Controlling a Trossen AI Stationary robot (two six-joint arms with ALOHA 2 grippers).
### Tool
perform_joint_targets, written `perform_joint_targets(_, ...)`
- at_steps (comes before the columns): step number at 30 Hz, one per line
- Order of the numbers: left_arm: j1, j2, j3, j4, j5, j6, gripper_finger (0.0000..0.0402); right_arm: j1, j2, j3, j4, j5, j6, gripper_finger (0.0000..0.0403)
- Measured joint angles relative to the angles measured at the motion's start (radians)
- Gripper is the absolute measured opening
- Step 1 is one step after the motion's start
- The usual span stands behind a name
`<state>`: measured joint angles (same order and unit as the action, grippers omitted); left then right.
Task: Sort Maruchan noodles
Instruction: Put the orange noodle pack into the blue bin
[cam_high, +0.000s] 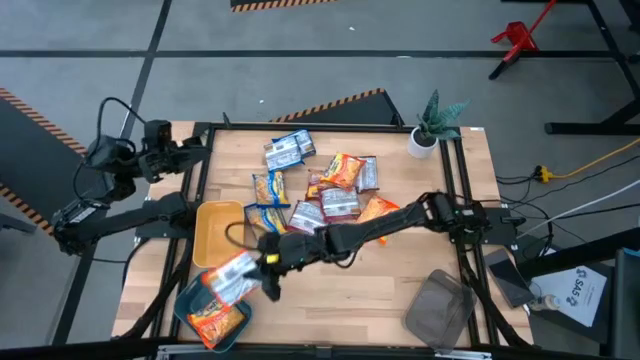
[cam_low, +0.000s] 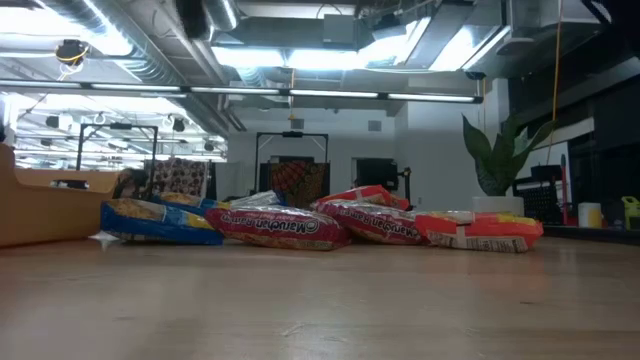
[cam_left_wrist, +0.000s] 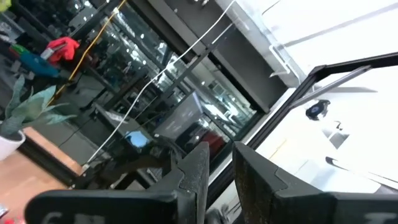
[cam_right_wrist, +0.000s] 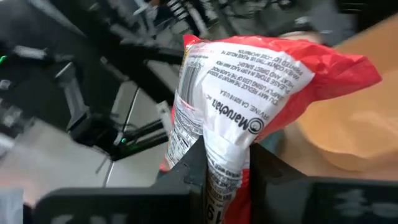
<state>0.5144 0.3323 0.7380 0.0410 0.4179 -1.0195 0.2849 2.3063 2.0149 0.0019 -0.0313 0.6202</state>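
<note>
A loose pile of Maruchan packets (cam_high: 320, 185) lies flat on the middle of the table, orange, blue-and-yellow and red-and-silver; the low view shows them in a row (cam_low: 275, 225). My right gripper (cam_high: 268, 268) reaches across toward the near left corner and is shut on an orange packet (cam_high: 235, 272), held above the teal tray (cam_high: 185, 295). An orange packet (cam_high: 215, 322) lies in that tray. My left gripper (cam_high: 190, 148) waits beyond the table's far left corner, fingers together (cam_left_wrist: 221, 180), facing the room. My right gripper (cam_right_wrist: 227, 155) pinches the orange packet (cam_right_wrist: 261, 81) between its two fingers, on its white printed back near one end (cam_right_wrist: 227, 140). The packet is lifted clear of the table, and most of it stands out past the fingertips.
A yellow tray (cam_high: 218, 232) sits beside the pile, just behind the teal one. A grey tray (cam_high: 438, 310) stands at the near right corner and a potted plant (cam_high: 430, 125) at the far right corner. Bare wood shows along the near middle.
</note>
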Motion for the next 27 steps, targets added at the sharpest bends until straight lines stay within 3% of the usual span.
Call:
perform_joint_targets(5,0.0,-0.008,0.0,0.0,-0.016,-0.003,0.0066,0.029,0.121,0.17,-0.005,-0.059,-0.046,0.0044)
perform_joint_targets(11,0.0,-0.007,0.0,-0.004,-0.015,-0.027,0.0066,0.052,0.22,0.302,-0.018,-0.031,-0.045,0.0044)
perform_joint_targets(19,0.0,-0.007,0.0,-0.008,-0.009,-0.026,0.0066,0.053,0.234,0.316,-0.136,0.194,-0.173,0.0044)
perform_joint_targets(27,0.0,-0.007,0.0,-0.01,-0.013,-0.026,0.0066,0.057,0.234,0.316,-0.134,0.204,-0.337,0.0044)
